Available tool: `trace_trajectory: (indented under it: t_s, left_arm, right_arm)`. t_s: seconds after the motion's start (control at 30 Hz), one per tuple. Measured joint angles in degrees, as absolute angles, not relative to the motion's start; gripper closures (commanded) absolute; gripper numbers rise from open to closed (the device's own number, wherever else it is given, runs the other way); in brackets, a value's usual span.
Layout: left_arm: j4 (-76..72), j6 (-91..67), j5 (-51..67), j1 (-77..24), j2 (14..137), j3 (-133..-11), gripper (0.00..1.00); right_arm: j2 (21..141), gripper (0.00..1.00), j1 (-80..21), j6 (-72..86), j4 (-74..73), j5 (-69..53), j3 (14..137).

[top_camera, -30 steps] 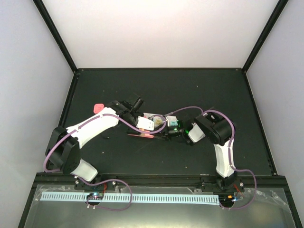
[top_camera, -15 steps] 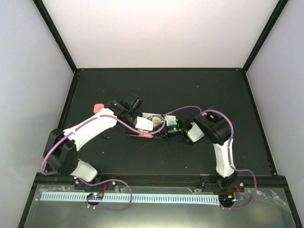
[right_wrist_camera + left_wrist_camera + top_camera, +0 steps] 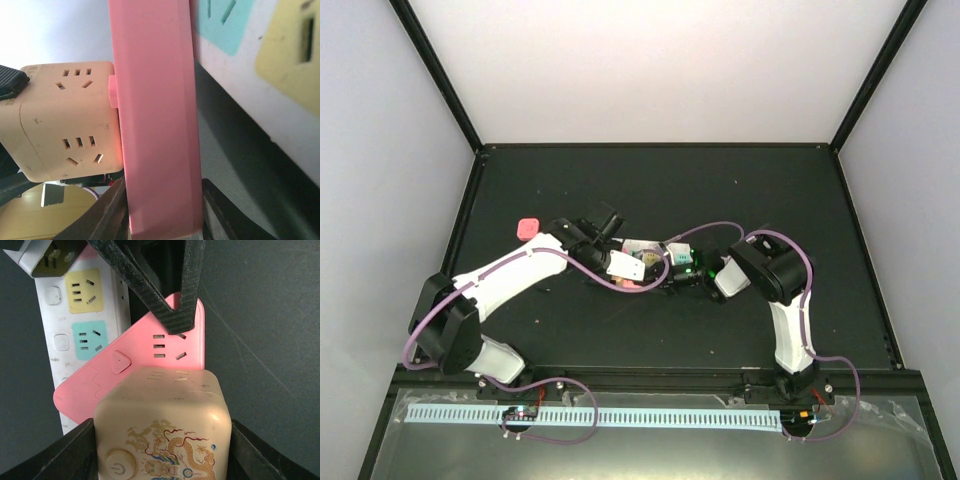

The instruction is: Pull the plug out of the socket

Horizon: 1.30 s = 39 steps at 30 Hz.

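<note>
Your left gripper (image 3: 161,456) clamps the cube plug (image 3: 161,400) by its sides while your right gripper (image 3: 164,220) pinches the pink socket (image 3: 155,100) by its edges, mid-table beside the white strip (image 3: 47,340); the plug stands square off the socket's face, so pull straight up, away from the table.

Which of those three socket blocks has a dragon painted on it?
The cream cube-shaped socket block, gripped in the left hand. The flat pink socket strip and the long white socket strip show outlets but no picture.
</note>
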<state>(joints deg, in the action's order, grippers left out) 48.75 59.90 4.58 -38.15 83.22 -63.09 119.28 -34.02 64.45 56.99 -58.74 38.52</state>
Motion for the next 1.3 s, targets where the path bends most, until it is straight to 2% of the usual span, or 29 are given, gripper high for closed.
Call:
trace_trajectory:
  t_s: [0.27, 0.9, 1.3]
  left_arm:
    - [46.33, 57.14, -0.36, -42.04, 82.21, -60.60, 0.74]
    - [47.22, 54.92, 1.50, -41.15, 79.44, -60.49, 0.74]
    - [45.69, 53.89, -6.63, -46.52, 79.44, -59.29, 0.76]
  right_arm:
    - [119.72, 0.99, -33.58, 62.00, 54.89, -60.18, 38.52]
    - [119.79, 0.99, -33.28, 61.39, 54.72, -62.65, 39.77]
    - [119.96, 0.99, -32.91, 59.53, 53.56, -63.16, 39.83]
